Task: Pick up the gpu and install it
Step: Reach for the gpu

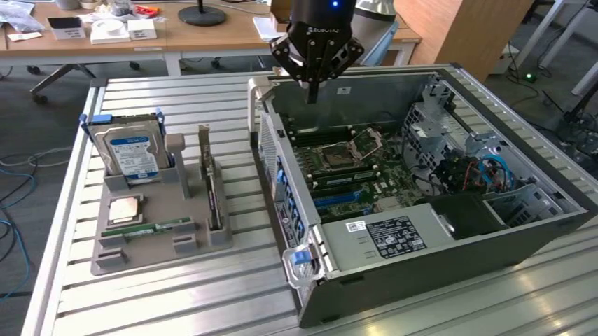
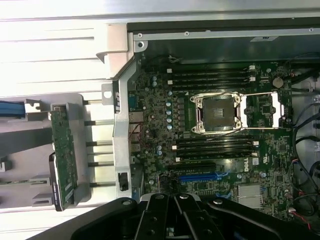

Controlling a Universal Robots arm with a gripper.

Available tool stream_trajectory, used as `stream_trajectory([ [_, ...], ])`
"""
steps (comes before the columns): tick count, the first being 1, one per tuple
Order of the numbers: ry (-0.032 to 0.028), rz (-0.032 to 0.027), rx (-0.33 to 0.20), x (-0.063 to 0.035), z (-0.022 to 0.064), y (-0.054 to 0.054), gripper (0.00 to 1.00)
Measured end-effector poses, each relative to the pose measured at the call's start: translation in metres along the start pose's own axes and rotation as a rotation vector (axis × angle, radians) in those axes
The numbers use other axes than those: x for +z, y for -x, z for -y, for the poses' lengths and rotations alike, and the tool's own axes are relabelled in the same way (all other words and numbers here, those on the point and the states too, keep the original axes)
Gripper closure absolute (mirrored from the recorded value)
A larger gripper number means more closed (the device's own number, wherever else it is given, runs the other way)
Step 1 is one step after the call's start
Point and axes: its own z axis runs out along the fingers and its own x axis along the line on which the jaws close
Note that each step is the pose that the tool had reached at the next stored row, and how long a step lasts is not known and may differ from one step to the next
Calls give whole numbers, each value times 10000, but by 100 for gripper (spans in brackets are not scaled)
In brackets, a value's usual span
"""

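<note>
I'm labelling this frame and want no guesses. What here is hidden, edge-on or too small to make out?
Exterior view: the gpu stands edge-on in the grey holder, so its faces cannot be read.
Wrist view: the gripper covers the edge of the motherboard next to the blue slot.
Exterior view: the print on the power supply label is too small.

Beyond the jaws stand wooden desks [image 1: 206, 38] and a wooden cabinet [image 1: 458, 35]; grey floor [image 1: 47, 133] with loose cables [image 1: 11, 183] borders the slatted counter [image 1: 168, 301].
</note>
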Motion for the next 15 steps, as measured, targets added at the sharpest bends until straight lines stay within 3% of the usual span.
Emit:
stream_trajectory([
  [15, 0, 8, 0, -4, 16, -217, 89],
])
